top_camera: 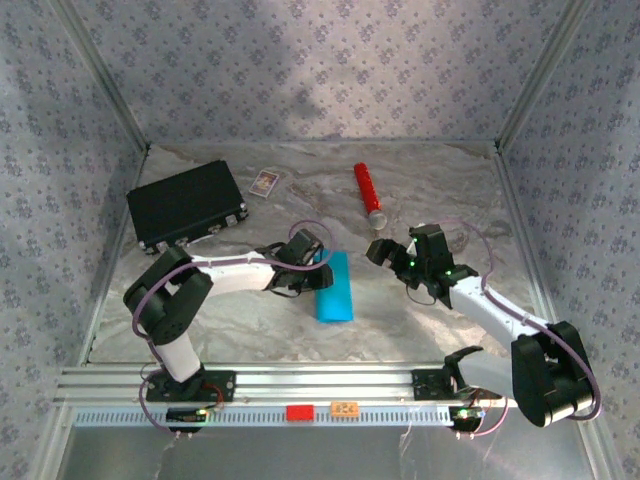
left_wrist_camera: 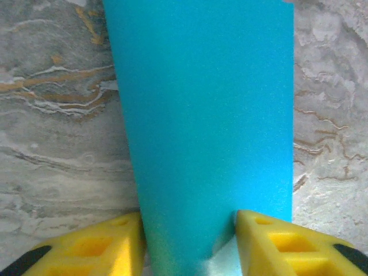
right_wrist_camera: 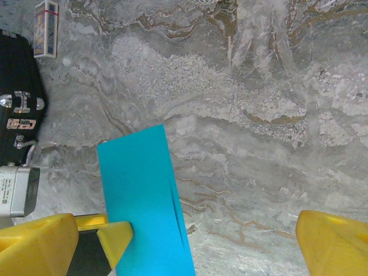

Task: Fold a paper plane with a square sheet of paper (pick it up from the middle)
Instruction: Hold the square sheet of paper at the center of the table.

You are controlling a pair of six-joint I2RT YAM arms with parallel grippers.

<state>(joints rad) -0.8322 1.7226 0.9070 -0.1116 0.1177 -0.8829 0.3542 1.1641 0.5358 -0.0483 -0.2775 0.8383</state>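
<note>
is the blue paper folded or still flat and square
Folded: the paper is a narrow strip, not square, with a layered edge in the right wrist view.

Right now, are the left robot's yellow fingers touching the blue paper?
Touching. In the left wrist view, the left yellow finger is against the edge of the folded blue paper and the right one is over its face, with no gap showing.

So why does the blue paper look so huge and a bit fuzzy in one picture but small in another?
In the left wrist view the camera sits right by the blue paper, so it looks huge, and the yellow fingers at the bottom edge blur. In the top view the same paper is far off, small and crisp, under even light. In the right wrist view the marble table looks sharp.
</note>
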